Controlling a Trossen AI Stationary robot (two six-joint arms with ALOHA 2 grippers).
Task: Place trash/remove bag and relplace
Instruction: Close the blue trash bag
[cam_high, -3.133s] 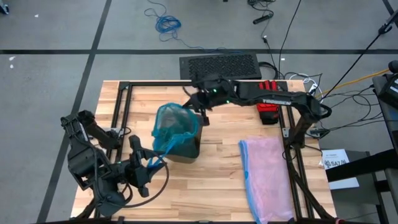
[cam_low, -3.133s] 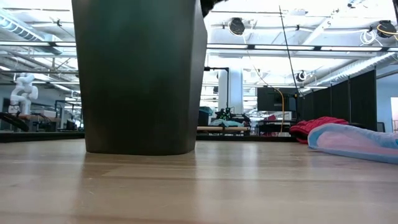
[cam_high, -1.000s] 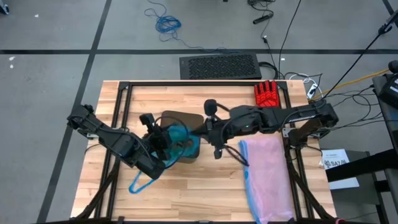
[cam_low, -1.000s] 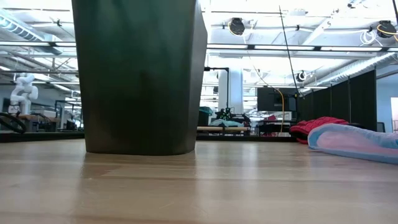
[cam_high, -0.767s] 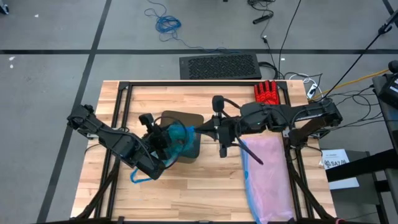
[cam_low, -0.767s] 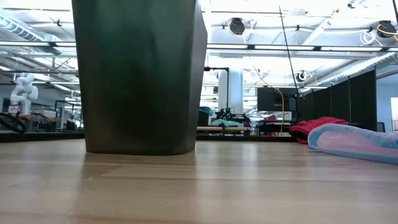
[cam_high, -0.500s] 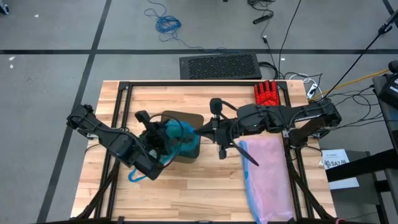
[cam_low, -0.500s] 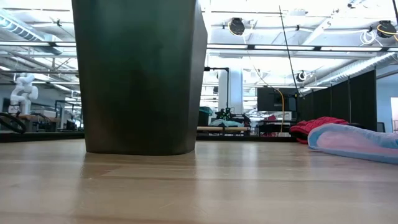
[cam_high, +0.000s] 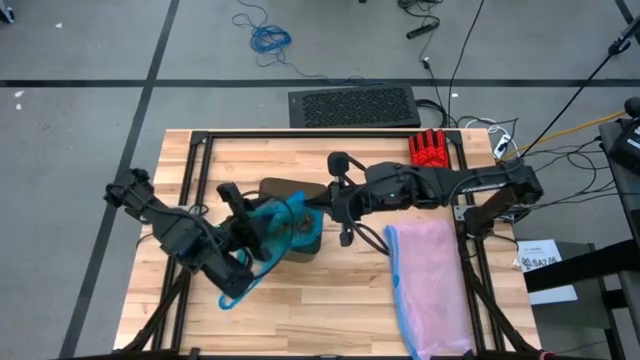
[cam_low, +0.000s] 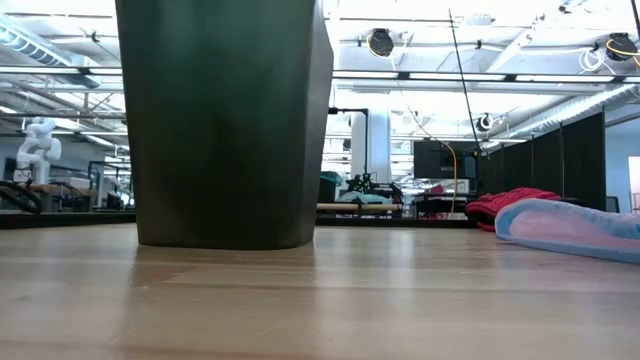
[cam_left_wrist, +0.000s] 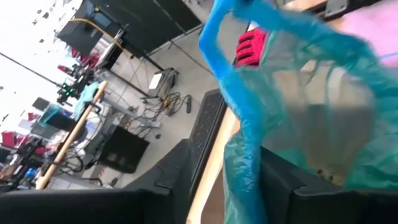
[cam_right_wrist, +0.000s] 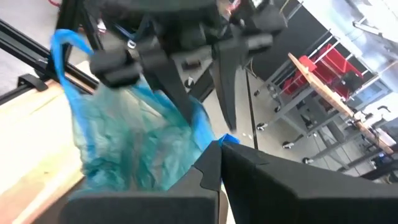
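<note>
Thin translucent teal-green plastic bag (cam_high: 278, 226) bunched over the dark bin (cam_high: 298, 243).

We see it crumpled, one loop handle between the left gripper (cam_high: 243, 222)'s parted fingers; the right gripper (cam_high: 318, 203) pinches its opposite edge, jaws closed.

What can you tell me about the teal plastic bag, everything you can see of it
The bag is thin, crinkled, translucent teal-blue plastic with loop handles. It sits bunched at the mouth of the dark bin, near the middle of the wooden table. One handle loop trails over the wood toward the table's front. The left gripper is at its left side with plastic between the fingers; the shut right gripper pinches its right edge.
</note>
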